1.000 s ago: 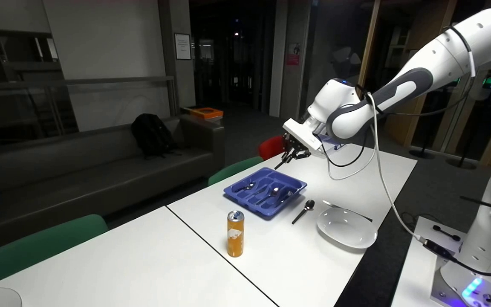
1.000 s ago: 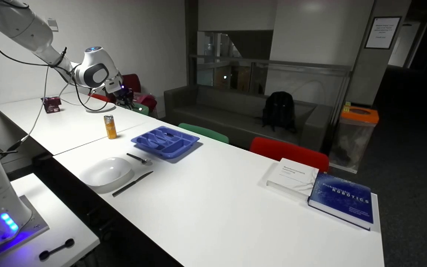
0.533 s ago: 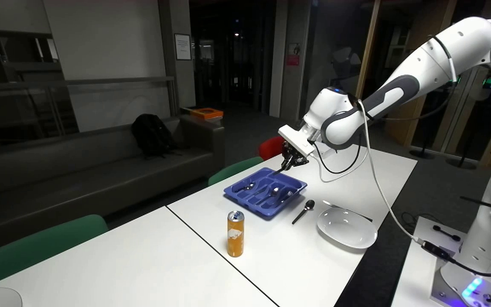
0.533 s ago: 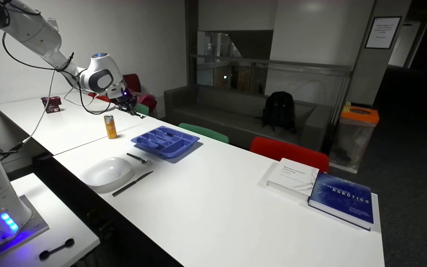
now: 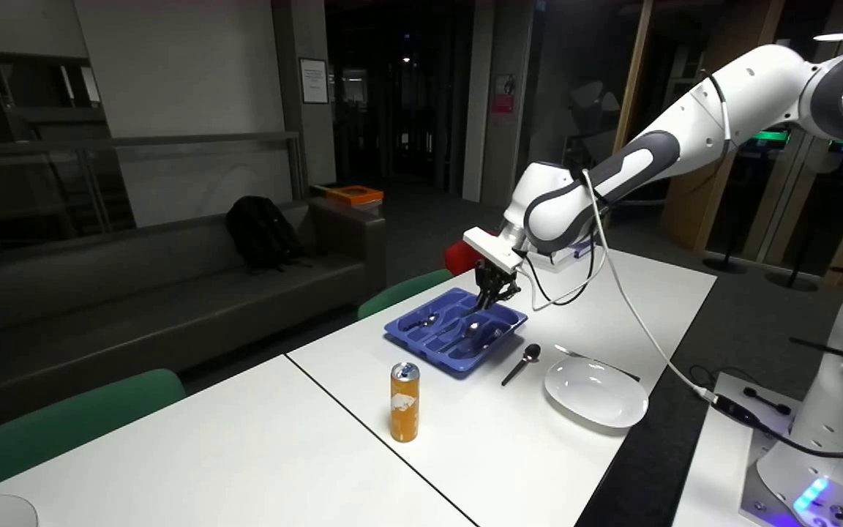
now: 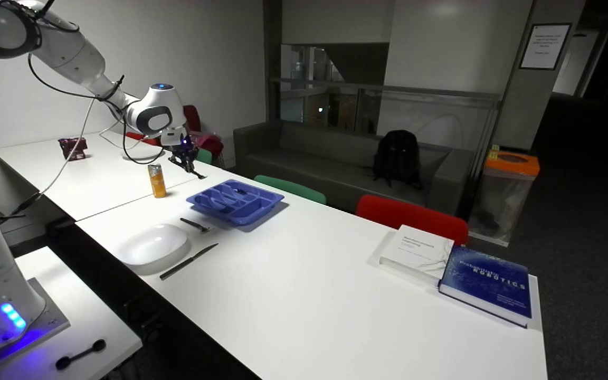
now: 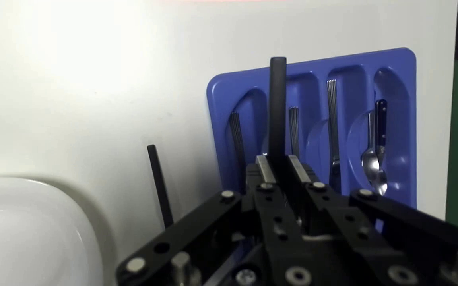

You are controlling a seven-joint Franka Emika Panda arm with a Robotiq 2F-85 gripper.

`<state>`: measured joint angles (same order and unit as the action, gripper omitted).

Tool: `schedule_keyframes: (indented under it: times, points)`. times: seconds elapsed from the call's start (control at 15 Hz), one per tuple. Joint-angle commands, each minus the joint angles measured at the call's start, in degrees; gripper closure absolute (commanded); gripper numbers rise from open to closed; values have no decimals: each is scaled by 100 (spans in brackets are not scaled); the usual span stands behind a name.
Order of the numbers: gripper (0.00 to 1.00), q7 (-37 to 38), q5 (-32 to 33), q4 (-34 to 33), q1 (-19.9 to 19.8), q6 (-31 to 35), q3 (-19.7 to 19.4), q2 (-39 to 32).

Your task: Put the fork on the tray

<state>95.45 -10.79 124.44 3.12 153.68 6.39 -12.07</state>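
My gripper (image 7: 278,159) is shut on the fork (image 7: 277,103), a thin dark utensil. Its straight handle end sticks out past the fingers; its tines are hidden in the wrist view. The divided blue tray (image 7: 403,115) lies below, with several utensils in its compartments. In an exterior view the gripper (image 5: 489,301) overlaps the far part of the tray (image 5: 407,338). In an exterior view the gripper (image 6: 187,164) and the fork's end (image 6: 200,176) show up and to the left of the tray (image 6: 254,215), with a visible gap.
A dark-handled spoon (image 5: 529,353) lies beside the tray. A white plate (image 5: 597,399) and a knife (image 6: 190,261) lie nearer the robot base. An orange can (image 5: 404,402) stands upright near the table seam. Two books (image 6: 417,253) lie near the table end.
The arm has come lower, and the gripper with the fork has moved down toward the tray, its fingers now pointing more steeply downward. The tray, plate, spoon and can have not moved.
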Motion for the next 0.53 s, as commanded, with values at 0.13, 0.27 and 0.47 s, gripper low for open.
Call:
schedule_keyframes:
  times: [0.13, 0.27, 0.47]
  points:
    - [88, -174, -215, -197, 149, -156, -148, -97]
    - [88, -174, -217, -204, 152, -156, -146, -99]
    - [88, -174, -217, -205, 155, -156, -145, -100]
